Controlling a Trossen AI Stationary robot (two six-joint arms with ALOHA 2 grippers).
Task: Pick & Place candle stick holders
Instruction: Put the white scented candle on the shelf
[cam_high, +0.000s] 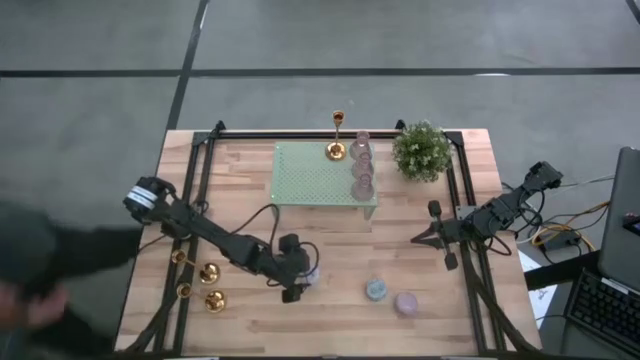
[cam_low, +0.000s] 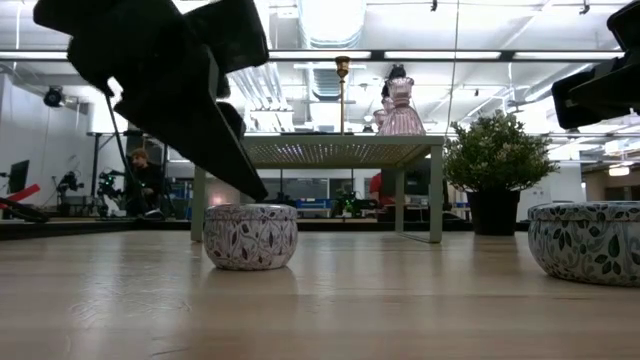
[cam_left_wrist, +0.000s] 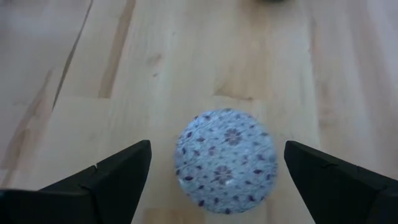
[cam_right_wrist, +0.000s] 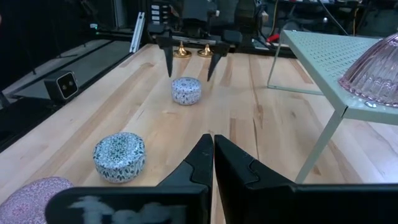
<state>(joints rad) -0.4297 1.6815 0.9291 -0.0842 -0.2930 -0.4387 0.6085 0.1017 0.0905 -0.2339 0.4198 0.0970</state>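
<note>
Spread fingers of the left gripper flank a patterned tin on the pale wooden table; right gripper pressed together.

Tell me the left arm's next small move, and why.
Probably lower the left gripper straight down, then close. It is spread wide to either side of the floral candle tin, hovering just above it without touching, so the tin looks centred for a grasp. The right gripper waits shut at the table's right side.
</note>
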